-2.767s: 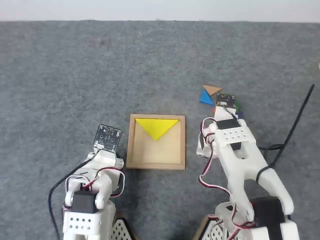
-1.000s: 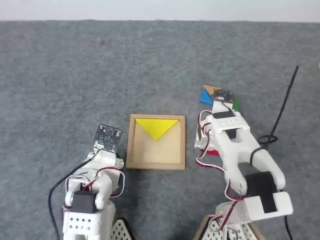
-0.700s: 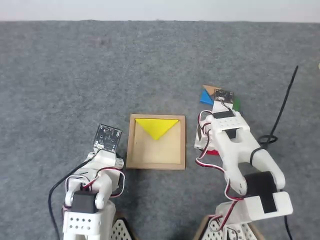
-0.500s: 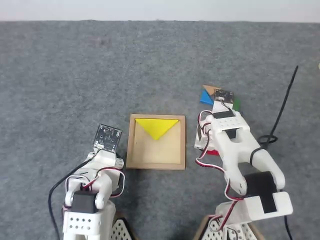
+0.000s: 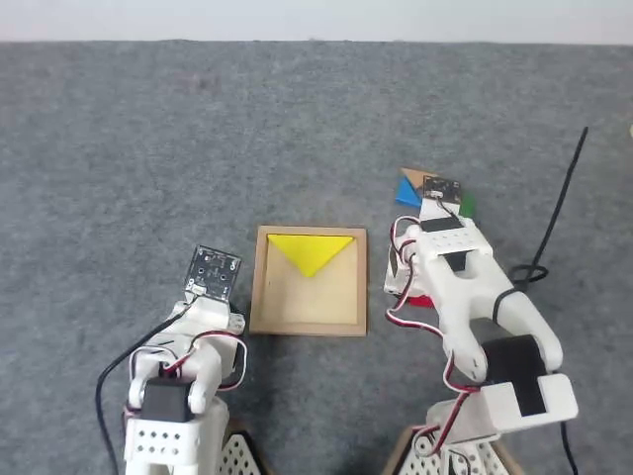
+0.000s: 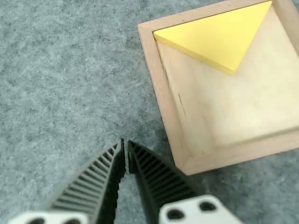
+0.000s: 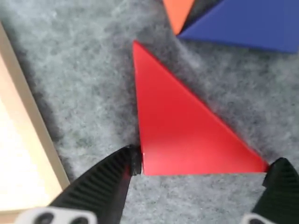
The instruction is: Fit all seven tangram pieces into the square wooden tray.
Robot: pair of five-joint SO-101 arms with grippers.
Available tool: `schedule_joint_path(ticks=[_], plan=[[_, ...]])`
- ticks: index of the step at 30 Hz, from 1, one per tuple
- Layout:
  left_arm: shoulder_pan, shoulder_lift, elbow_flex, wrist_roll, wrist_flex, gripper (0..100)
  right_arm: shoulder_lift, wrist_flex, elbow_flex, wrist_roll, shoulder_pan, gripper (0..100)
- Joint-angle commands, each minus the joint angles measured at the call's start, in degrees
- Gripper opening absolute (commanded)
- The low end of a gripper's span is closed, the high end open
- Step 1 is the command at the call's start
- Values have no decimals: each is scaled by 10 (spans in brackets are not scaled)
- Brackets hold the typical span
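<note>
The right gripper stands wide open, low over the red triangle. Its two black fingers straddle one straight edge of the piece. One fingertip touches the corner nearer the tray. The other sits just beside the opposite corner, and whether it makes contact cannot be told. The triangle lies flat on the grey felt mat, not lifted, with a strip of felt between it and the side wall of the square wooden tray. Past the triangle's far point lie the tip of an orange piece and a dark blue piece, which meet corner to edge.

The left gripper is closed on nothing, its ribbed fingers pressed together tip to tip. It hangs over bare felt just outside a near corner of the tray.

In the high view the tray sits between the two arms. A yellow triangle is seated flat inside it, its long edge against the far wall and its point towards the middle. The remaining floor of the tray is bare wood. Beyond the right arm's wrist lie a light blue triangle, a tan triangle and a green piece, clustered on the mat well apart from the tray.
</note>
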Motion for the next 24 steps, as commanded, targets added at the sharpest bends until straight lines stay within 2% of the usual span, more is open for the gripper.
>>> schedule_joint_path(ticks=[1, 15, 24], plan=[[-2, -5, -3, 3, 3, 15, 12, 3, -14, -4, 4, 400], [-3, -5, -3, 4, 3, 15, 6, 33, -16, 25, 9, 398], [-3, -5, -3, 4, 3, 15, -147, 34, 44, 48, 5, 399]])
